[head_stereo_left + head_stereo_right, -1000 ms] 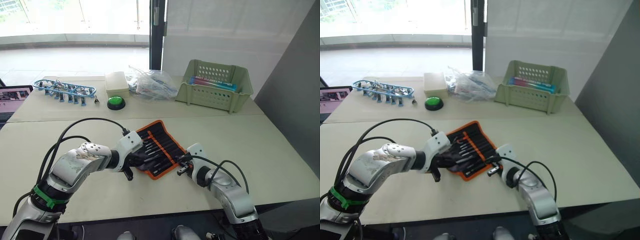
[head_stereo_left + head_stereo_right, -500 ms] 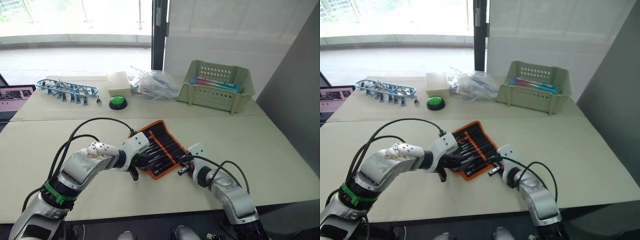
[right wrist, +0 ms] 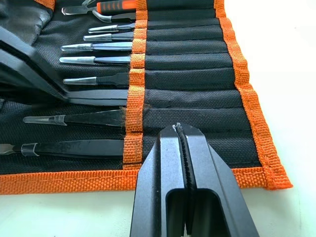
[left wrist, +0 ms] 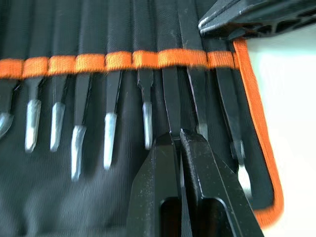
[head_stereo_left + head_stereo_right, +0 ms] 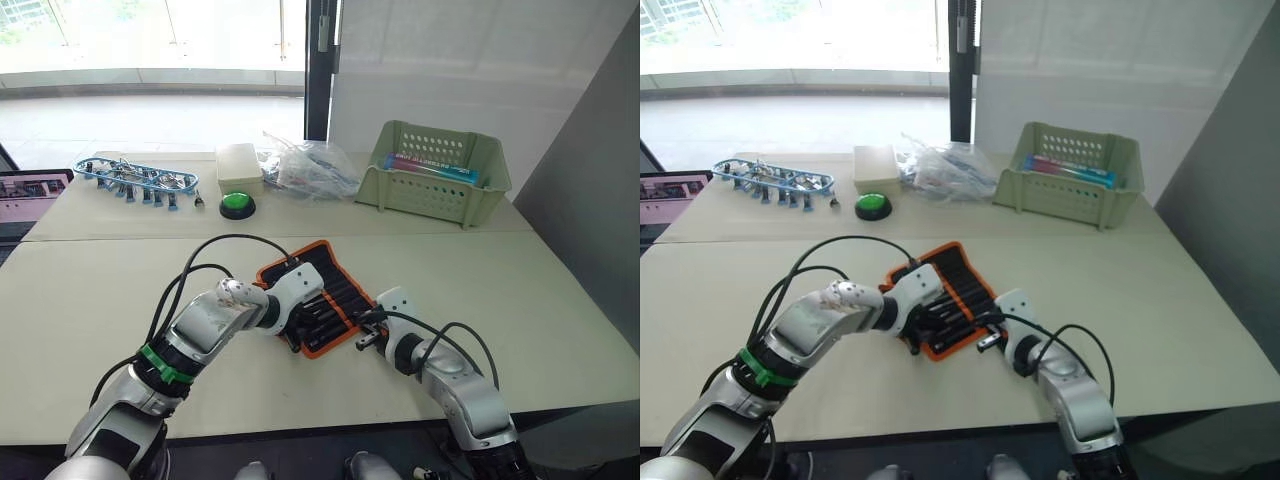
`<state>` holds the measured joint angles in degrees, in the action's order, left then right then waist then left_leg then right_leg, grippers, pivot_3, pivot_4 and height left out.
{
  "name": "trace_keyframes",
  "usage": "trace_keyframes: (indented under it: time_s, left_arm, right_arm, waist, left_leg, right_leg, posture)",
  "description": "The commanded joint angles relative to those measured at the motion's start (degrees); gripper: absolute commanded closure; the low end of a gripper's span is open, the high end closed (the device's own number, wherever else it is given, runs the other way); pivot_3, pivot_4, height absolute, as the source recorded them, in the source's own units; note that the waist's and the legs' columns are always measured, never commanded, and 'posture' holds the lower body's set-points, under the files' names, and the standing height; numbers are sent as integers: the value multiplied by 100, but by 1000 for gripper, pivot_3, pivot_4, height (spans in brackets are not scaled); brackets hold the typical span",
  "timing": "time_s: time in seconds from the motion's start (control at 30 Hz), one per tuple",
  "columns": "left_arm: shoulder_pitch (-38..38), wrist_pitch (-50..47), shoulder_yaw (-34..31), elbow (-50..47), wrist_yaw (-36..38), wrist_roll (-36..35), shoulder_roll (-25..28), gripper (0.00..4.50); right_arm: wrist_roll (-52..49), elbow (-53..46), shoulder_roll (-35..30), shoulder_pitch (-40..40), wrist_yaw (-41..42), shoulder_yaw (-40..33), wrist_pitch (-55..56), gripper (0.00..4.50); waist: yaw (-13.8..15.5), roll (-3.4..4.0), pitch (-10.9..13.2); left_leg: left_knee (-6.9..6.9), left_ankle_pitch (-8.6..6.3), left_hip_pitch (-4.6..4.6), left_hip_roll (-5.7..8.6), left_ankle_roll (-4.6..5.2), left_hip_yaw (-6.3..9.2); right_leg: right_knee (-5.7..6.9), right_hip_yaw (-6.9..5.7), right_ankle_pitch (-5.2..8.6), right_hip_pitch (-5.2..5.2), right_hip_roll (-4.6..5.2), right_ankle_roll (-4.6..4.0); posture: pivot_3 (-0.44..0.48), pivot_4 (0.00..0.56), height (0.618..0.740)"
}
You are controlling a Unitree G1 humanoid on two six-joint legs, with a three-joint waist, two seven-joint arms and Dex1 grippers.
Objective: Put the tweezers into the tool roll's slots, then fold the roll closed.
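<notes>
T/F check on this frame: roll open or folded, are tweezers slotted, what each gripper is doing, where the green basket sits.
1. The tool roll is folded shut. False: it lies open on the table.
2. Tweezers sit in the roll's slots. True.
3. The left gripper is shut on one tweezer's end. True.
4. The right gripper hangs wide open. False: it is shut, pressing the roll's fabric near the orange edge.
5. The green basket stands beside the roll. False: it stands far back.
</notes>
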<state>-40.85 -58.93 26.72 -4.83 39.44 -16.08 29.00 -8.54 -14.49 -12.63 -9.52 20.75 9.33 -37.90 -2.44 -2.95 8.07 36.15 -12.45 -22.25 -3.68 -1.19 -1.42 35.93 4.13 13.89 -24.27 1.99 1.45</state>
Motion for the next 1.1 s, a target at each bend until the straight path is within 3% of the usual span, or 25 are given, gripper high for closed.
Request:
trace_keyframes:
  time_s: [0.03, 0.23, 0.43, 0.67, 0.8, 0.87, 0.97, 1.1]
  left_arm:
    - [-277, 476, 72, 405, -68, 282, -371, 4470]
    - [-408, 961, 135, 1008, -9, 612, -739, 4470]
    - [-261, 877, -113, 654, 136, 601, -648, 4470]
    - [18, 332, -1038, -702, 345, 18, -177, 2085]
    - [528, -203, -1803, -1647, 427, -498, 364, 775]
    - [1154, -207, -2436, -2106, 495, -778, 666, 125]
    - [2377, 555, -3315, -2513, 564, -838, 945, 57]
    - [3679, 1703, -4288, -2564, 594, -837, 854, 57]
  right_arm:
    - [6, 297, -7, 187, -15, 115, -342, 4500]
    - [12, 299, -10, 172, 3, 117, -355, 4500]
    - [18, 297, -17, 183, 3, 111, -354, 4500]
    - [44, 321, -24, 185, 39, 117, -324, 4500]
    - [62, 262, -95, 172, 68, 77, -219, 4500]
    - [27, 107, -154, 180, 128, -9, -22, 4500]
    - [-80, -292, -243, 289, 325, -112, 439, 4500]
    - [-347, -990, -281, 611, 497, -337, 983, 4500]
  waist:
    - [4, 0, 0]
    - [119, 4, -1]
    - [133, 5, -1]
    - [2, 8, 0]
    - [-46, 11, 1]
    - [-48, 14, 3]
    - [-16, 22, 9]
    - [41, 29, 27]
  left_leg:
    - [2, 0, -1, 0, 0, 0]
    - [33, 0, -4, 10, 0, 8]
    - [43, 2, -10, 29, 3, 8]
    - [41, 4, -20, 22, 9, 24]
    - [13, 3, -13, 23, 11, 27]
    - [8, 3, -12, 22, 11, 32]
    - [5, 2, -15, 23, 10, 32]
    - [3, 2, -29, 30, 10, 31]
  right_leg:
    - [1, 0, 0, 1, 0, 0]
    - [2, 4, 3, 15, 5, -6]
    - [4, 8, 2, 13, 25, -11]
    - [14, 8, -13, 3, 7, 25]
    - [12, 11, -2, 1, 7, 26]
    - [12, 8, 1, 0, 6, 24]
    - [10, 6, 5, -1, 10, 21]
    - [4, -3, 9, -11, 29, 16]
  posture:
    - [0, 150, 740]
    - [0, 150, 740]
    - [0, 150, 740]
    - [0, 150, 740]
    - [0, 150, 740]
    - [0, 150, 740]
    - [0, 150, 740]
    - [0, 150, 740]
